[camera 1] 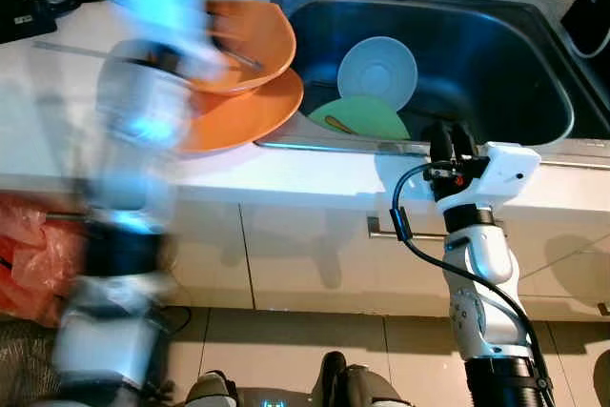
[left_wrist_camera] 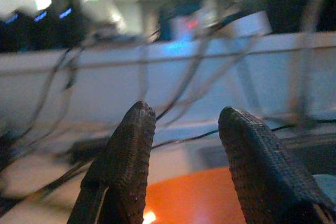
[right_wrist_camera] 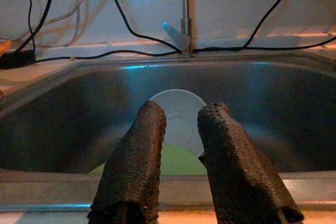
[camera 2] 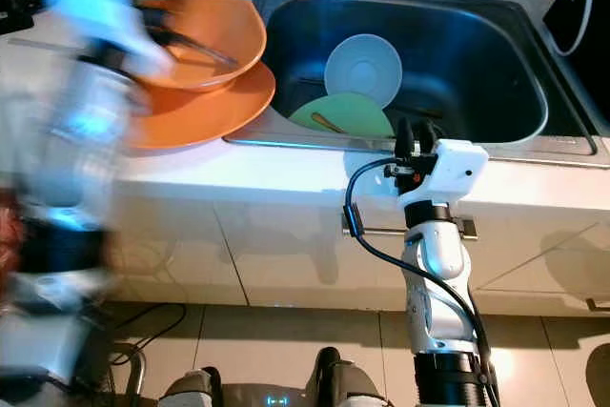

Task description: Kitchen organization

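Hovering at the sink's (camera 1: 534,54) near rim right of the frame's centre, the right gripper (camera 1: 450,135) points, fingers slightly apart, at the white bowl (camera 1: 377,69) straight beyond; the blurred left gripper (left_wrist_camera: 184,145), fingers apart, sits over the orange plates (camera 1: 243,107) at upper left.

Beside the sink (camera 1: 534,83), 2 stacked orange dishes (camera 1: 250,92); inside it, a tilted pale-blue bowl (camera 1: 377,71), a green plate (camera 1: 360,117).

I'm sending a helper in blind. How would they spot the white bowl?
Find the steel sink set in the white counter. Inside it, the white bowl leans tilted, its upper side towards the back, above a green plate. It is the sink's one white dish; the orange dishes sit on the counter.
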Available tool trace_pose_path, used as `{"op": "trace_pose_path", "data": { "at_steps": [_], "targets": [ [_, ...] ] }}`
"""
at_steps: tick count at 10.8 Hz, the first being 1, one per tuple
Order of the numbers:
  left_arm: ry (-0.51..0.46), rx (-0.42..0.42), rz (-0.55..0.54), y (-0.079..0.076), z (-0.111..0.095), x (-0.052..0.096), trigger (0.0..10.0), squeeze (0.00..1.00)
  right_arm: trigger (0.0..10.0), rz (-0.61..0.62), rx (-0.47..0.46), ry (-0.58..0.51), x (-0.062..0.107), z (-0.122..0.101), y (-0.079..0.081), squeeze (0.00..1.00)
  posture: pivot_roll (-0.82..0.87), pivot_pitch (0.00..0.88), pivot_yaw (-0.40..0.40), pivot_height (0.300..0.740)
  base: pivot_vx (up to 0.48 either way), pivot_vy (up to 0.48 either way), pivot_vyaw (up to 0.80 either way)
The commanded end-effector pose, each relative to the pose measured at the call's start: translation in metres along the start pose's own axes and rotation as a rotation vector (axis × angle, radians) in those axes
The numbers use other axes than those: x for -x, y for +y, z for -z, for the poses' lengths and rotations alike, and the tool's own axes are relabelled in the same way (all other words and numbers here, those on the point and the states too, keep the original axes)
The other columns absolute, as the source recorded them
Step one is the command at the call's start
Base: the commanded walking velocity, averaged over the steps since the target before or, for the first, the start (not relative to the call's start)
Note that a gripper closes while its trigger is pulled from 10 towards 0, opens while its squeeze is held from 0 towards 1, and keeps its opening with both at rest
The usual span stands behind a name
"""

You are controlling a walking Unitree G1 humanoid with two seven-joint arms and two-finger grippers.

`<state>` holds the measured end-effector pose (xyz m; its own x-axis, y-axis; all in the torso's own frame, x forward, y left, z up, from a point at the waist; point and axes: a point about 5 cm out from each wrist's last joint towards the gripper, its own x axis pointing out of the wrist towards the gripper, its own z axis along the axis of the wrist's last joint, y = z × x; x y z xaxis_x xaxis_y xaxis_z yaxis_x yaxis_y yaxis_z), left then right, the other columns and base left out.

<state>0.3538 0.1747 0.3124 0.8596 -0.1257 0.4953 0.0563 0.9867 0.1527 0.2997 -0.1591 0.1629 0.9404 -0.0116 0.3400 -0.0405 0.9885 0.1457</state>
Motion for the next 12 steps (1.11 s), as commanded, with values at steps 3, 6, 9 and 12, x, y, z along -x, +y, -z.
{"op": "trace_pose_path", "data": {
  "at_steps": [3, 6, 9, 12],
  "targets": [
    [0.055, 0.064, -0.121, 0.046, 0.010, -0.007, 10.0, 1.00, 10.0, 0.033, -0.001, 0.065, 0.004, 0.014, -0.005, 0.00, 0.12, 0.182, -0.033, 0.740, 0.000, 0.000, 0.00],
    [0.112, 0.278, -0.242, 0.074, 0.033, -0.005, 10.0, 1.00, 10.0, 0.024, -0.002, 0.063, 0.002, 0.015, -0.003, 0.00, 0.11, 0.169, -0.036, 0.740, 0.000, 0.000, 0.00],
    [0.143, 0.430, -0.288, 0.084, 0.043, -0.009, 10.0, 1.00, 10.0, 0.017, -0.002, 0.062, 0.001, 0.016, -0.002, 0.00, 0.11, 0.156, -0.039, 0.740, 0.000, 0.000, 0.00],
    [0.180, 0.593, -0.277, 0.087, 0.049, -0.015, 10.0, 1.00, 10.0, 0.013, -0.001, 0.059, 0.000, 0.016, -0.001, 0.00, 0.11, 0.157, -0.038, 0.740, 0.000, 0.000, 0.00]
  ]
}}
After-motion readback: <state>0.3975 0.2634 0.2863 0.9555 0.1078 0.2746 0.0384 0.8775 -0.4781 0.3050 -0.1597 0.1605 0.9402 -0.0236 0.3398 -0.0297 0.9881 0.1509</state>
